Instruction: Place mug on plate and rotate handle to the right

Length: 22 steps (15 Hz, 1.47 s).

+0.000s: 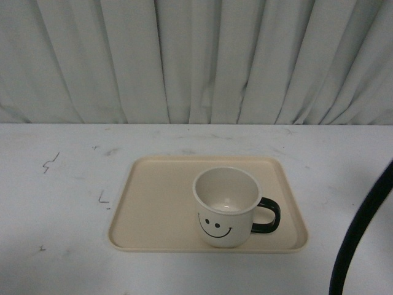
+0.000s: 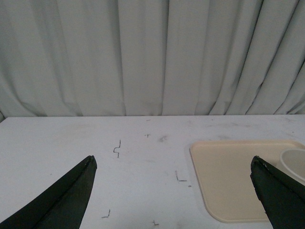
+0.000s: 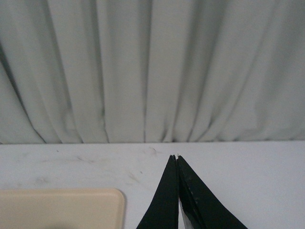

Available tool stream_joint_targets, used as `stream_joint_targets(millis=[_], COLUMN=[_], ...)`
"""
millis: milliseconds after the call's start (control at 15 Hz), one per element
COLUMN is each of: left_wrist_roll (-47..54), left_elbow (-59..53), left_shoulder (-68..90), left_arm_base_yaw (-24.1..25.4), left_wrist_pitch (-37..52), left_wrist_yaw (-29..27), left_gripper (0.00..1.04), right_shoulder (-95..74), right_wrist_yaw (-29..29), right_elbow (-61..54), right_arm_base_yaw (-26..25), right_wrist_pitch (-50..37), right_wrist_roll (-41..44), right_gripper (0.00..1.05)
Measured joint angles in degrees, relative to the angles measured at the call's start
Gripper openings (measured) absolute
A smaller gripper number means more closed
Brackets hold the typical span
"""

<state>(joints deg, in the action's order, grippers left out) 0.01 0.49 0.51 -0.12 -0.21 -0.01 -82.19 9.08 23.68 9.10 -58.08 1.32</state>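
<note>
The cream mug (image 1: 225, 208) stands upright on the right half of the beige plate (image 1: 156, 209), its smiley face toward the camera. Its dark handle (image 1: 269, 216) sticks out to the right. No gripper shows in the front view. In the left wrist view my left gripper (image 2: 174, 164) is open with wide-spread jaws over bare table, the plate (image 2: 233, 176) and a sliver of the mug (image 2: 294, 162) beside it. My right gripper (image 3: 176, 156) is shut with nothing between its fingers, above the table past a corner of the plate (image 3: 62, 207).
A white table (image 1: 61, 184) with small dark marks carries the plate. Pale pleated curtains (image 1: 196, 61) close off the far edge. A black cable (image 1: 362, 227) curves up at the front view's right edge.
</note>
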Motion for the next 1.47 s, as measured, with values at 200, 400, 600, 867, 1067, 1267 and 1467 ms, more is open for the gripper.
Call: stream_joint_targets(millis=[200, 400, 600, 867, 1067, 1267, 1467], left_wrist_roll=[0.0, 0.0, 0.0, 0.0, 0.0, 0.0, 0.0], left_elbow=[0.0, 0.0, 0.0, 0.0, 0.0, 0.0, 0.0], left_shoulder=[0.0, 0.0, 0.0, 0.0, 0.0, 0.0, 0.0], left_arm_base_yaw=[0.0, 0.0, 0.0, 0.0, 0.0, 0.0, 0.0], left_wrist_pitch=[0.0, 0.0, 0.0, 0.0, 0.0, 0.0, 0.0], left_wrist_yaw=[0.0, 0.0, 0.0, 0.0, 0.0, 0.0, 0.0], left_gripper=[0.98, 0.98, 0.98, 0.98, 0.98, 0.98, 0.98], right_shoulder=[7.2, 17.0, 22.9, 35.2, 44.4, 52.0, 58.4], right_wrist_yaw=[-1.8, -4.3, -8.6, -8.9, -8.9, -8.9, -8.9], right_elbow=[-7.1, -14.3, -20.1, -22.0, -23.0, -23.0, -23.0], right_arm_base_yaw=[-2.2, -4.7, -9.3, -9.1, -9.1, -9.1, -9.1], right_wrist_pitch=[0.0, 3.3, 4.6, 13.5, 21.3, 28.3, 34.3], right_wrist_roll=[-0.5, -0.5, -0.5, -0.5, -0.5, -0.5, -0.5], right_gripper=[0.02, 0.02, 0.02, 0.02, 0.02, 0.02, 0.02])
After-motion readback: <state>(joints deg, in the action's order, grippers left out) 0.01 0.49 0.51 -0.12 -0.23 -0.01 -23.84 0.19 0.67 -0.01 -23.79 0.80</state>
